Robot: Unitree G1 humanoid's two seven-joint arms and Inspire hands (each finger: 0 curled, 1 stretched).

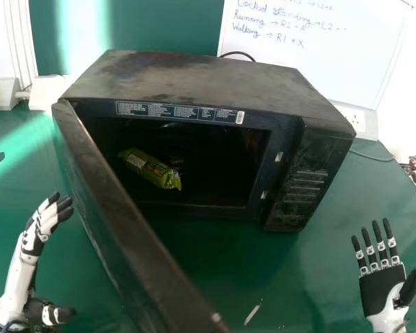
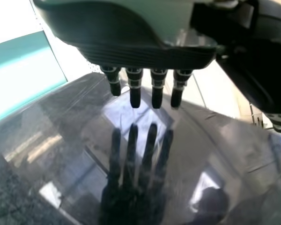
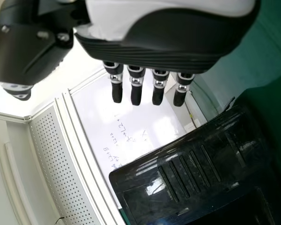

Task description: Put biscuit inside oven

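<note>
Seemingly, placement is done: the green biscuit packet (image 1: pixel 151 171) is housed inside the microwave oven (image 1: pixel 201 82), beyond the left hand (image 1: pixel 41 225) and right hand (image 1: pixel 380 290), fingers straight and parted; perhaps the door (image 1: pixel 137 232) is left to be shut.

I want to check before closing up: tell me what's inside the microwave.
A green-wrapped packet lies inside the microwave, towards the left in the head view. Whatever is beneath it is covered; the back of the cavity is too dark to make out.
</note>
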